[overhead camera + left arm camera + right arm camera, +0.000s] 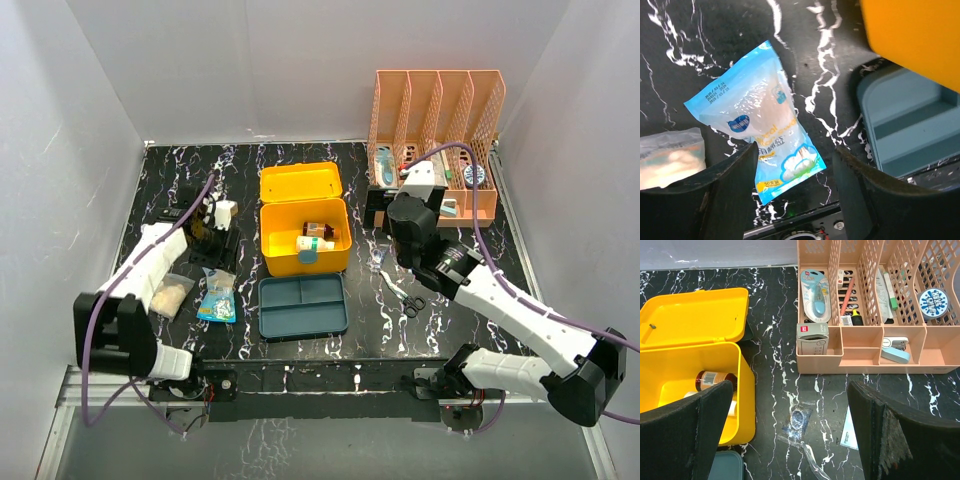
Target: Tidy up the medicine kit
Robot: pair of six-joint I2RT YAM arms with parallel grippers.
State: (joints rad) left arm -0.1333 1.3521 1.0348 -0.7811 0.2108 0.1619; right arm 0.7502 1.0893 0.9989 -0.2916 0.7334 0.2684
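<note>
- Top external: the yellow rounded plastic medicine kit (pixel 305 250) stands in the middle of the black, white-veined table (pixel 300 155). Its hinged yellow lid (pixel 300 183) is thrown back. The teal divided insert tray (pixel 303 305) lies out on the table just in front of it.
- The left gripper (pixel 212 250) hangs left of the kit, near a blue-and-white printed pouch (pixel 217 297) and a clear bag of pale contents (pixel 172 295).
- The right gripper (pixel 380 208) hovers at the front left corner of the orange mesh file rack (pixel 435 135). Black-handled scissors (pixel 410 300) lie beside that arm.
- Left wrist: the fingers (pixel 730 175) stand apart with nothing between them. The pouch lies flat on the table beyond them. The tray's corner and the kit's yellow wall show at right.
- Right wrist: the fingers (pixel 695 425) are spread wide and empty. A brown bottle (pixel 712 378) lies inside the kit, and a crumpled clear wrapper (pixel 799 417) lies between kit and rack.
</note>
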